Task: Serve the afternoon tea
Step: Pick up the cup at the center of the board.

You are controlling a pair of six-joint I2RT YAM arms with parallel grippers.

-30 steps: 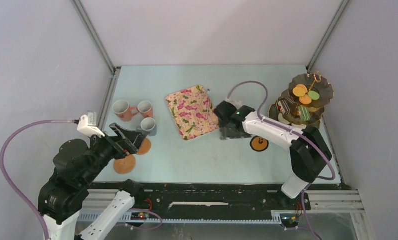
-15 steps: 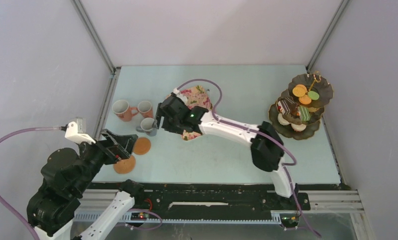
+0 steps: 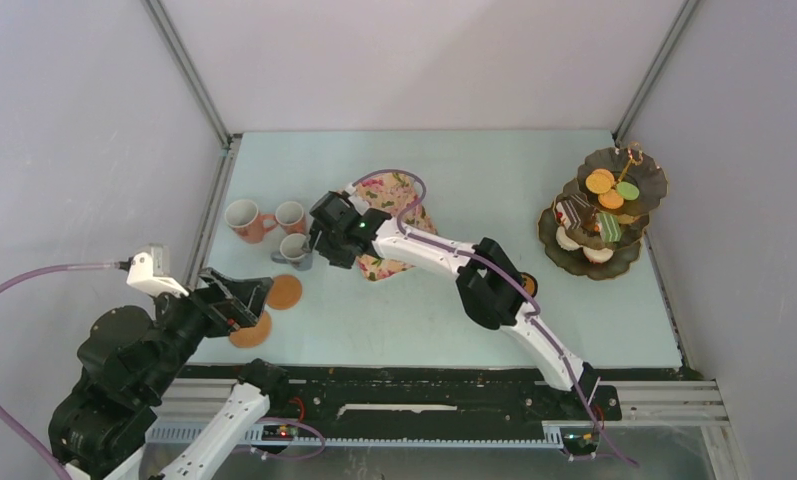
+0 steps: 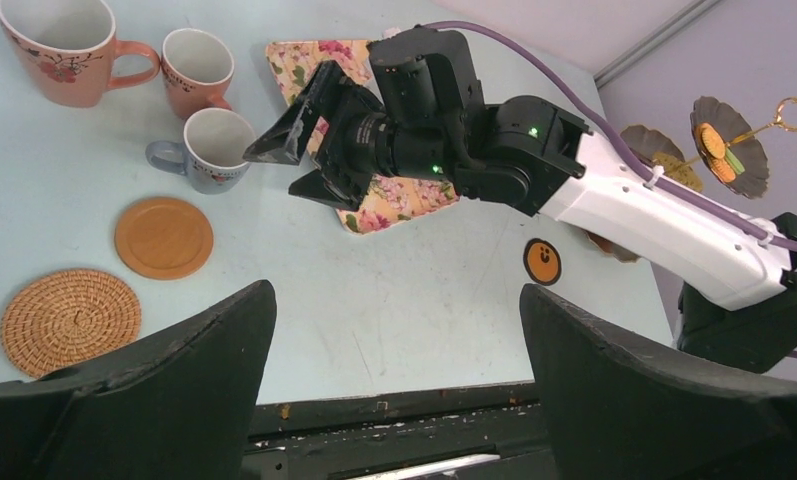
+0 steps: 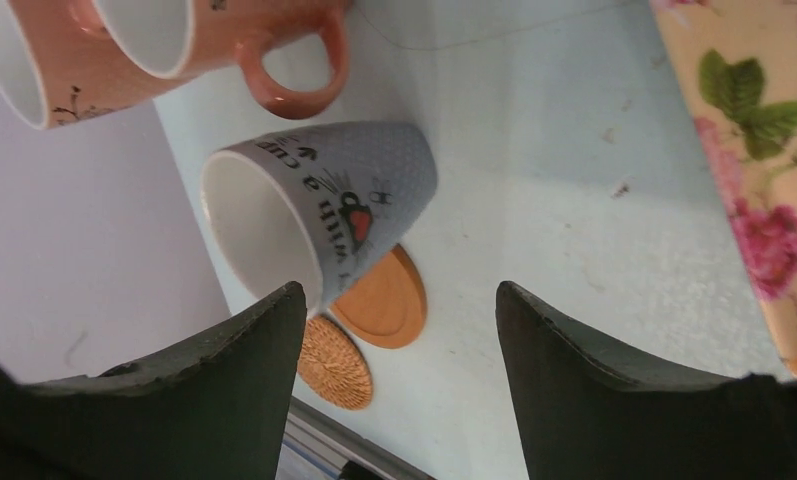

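Nearest the bases, my left gripper [image 3: 236,297] hovers with its jaws wide apart and nothing between them, well above a woven coaster [image 4: 69,320]. A smooth wooden coaster [image 4: 164,237] lies just beyond that on the pale worktop [image 3: 424,310]. Well off to the right, a third coaster with a dark face pattern [image 4: 542,261] lies alone. All three coasters are bare.

Farther back, my right arm stretches across to the left. Its right gripper [image 5: 399,295] has its jaws apart, pointed at the grey mug [image 5: 319,205], which stands upright on the worktop just beyond the wooden coaster. One finger is close beside the mug's rim, but I cannot tell whether it touches; nothing is clamped.

Behind the grey mug, two pink-orange mugs [image 3: 242,217] stand close together, also on the bare worktop. The floral tray [image 4: 399,205] lies in the middle, partly under my right arm.

At the far right, the dark three-tier stand [image 3: 657,180] carries macarons and cake slices [image 3: 574,212].

I judge the task barely begun: the sweets look set out, but no mug is on a coaster yet.
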